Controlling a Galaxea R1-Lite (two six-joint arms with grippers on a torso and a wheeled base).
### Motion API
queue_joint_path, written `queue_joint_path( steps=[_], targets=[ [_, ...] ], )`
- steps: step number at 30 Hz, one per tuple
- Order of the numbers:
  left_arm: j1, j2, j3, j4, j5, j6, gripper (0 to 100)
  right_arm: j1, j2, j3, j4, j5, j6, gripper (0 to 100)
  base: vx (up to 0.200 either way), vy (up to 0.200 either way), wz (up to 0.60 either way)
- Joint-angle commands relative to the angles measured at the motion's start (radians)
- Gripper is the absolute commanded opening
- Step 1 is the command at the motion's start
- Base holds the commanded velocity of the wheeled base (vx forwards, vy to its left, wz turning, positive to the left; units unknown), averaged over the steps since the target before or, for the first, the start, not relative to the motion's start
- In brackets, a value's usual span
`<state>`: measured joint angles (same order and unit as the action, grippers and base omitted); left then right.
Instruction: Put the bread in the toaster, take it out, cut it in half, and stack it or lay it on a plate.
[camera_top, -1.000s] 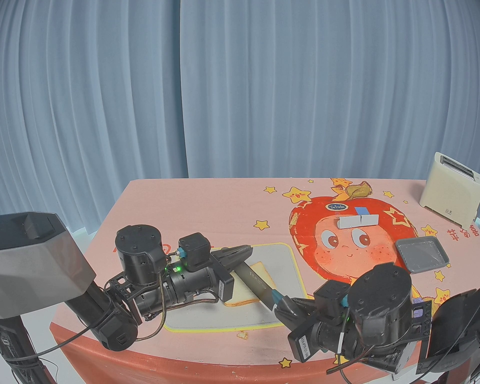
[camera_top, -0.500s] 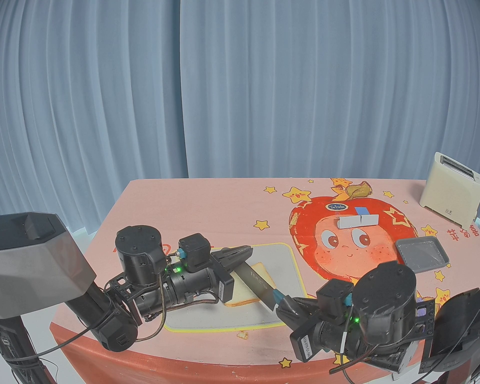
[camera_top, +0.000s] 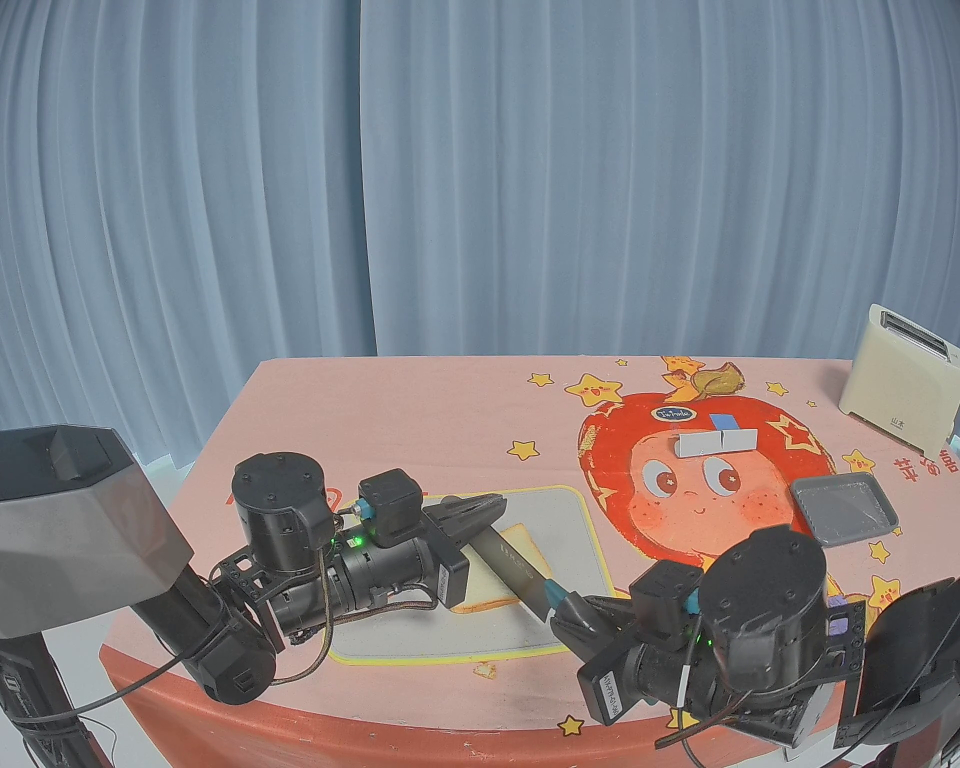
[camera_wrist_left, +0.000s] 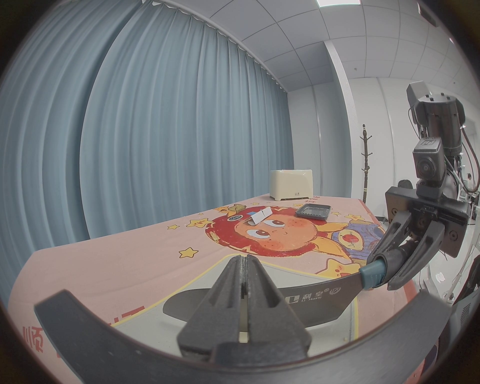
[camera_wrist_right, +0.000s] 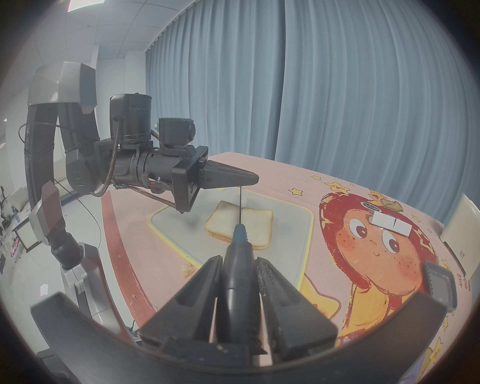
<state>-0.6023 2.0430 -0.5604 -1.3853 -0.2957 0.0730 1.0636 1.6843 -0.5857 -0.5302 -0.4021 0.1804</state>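
Head view: right end effector holds knife over bread

The knife, left of the cartoon face on the tablecloth, carries pale print on the flat of its blade near the handle: a few characters, a short run of letters and a round emblem. A dark oval label with light lettering sits just above the face. Right of the face, red characters are printed on the cloth. Beyond them, the toaster bears a small dark mark low on its side, too small to read.
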Motion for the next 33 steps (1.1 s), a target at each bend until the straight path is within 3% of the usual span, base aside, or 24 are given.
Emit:
queue_joint_path(
  steps=[1,33],
  targets=[
    [-0.001,-0.003,0.005,-0.003,0.000,-0.001,0,0.002,0.005,0.003,0.001,-0.001,0.001,0,0.000,0.000,0.00],
    [0.001,0.009,-0.003,-0.038,0.000,-0.002,0,0.002,0.005,0.001,0.001,0.000,0.002,0,0.000,0.000,0.00]
  ],
)
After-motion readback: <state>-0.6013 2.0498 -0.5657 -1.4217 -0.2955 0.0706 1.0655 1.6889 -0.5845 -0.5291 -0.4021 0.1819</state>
